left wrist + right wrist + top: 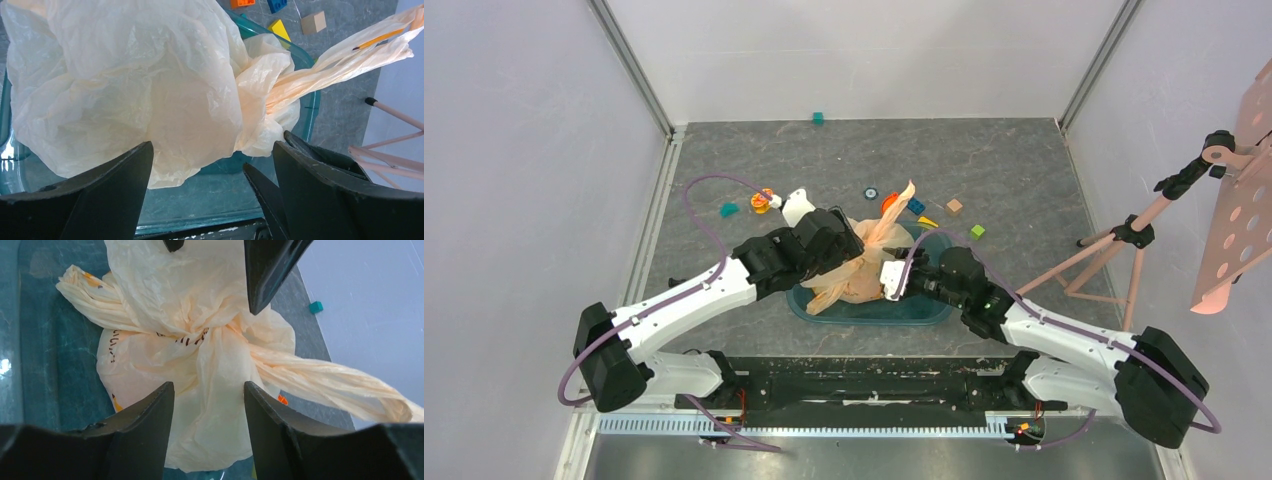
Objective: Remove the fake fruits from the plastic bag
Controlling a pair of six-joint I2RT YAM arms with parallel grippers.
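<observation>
Spread wide and unclenched, left gripper (212, 146) and right gripper (207, 386) straddle the knotted plastic bag (864, 265), arms angled inward toward frame centre.

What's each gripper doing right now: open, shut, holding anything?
Left gripper: open, fingers wide apart, plastic bag just ahead, not gripped.
Right gripper: open, plastic bag fabric between its fingers, no pinch visible.

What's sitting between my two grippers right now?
The knotted plastic bag, lying in the teal tub, fills the gap between the left gripper and the right gripper. The top view shows it best.
</observation>
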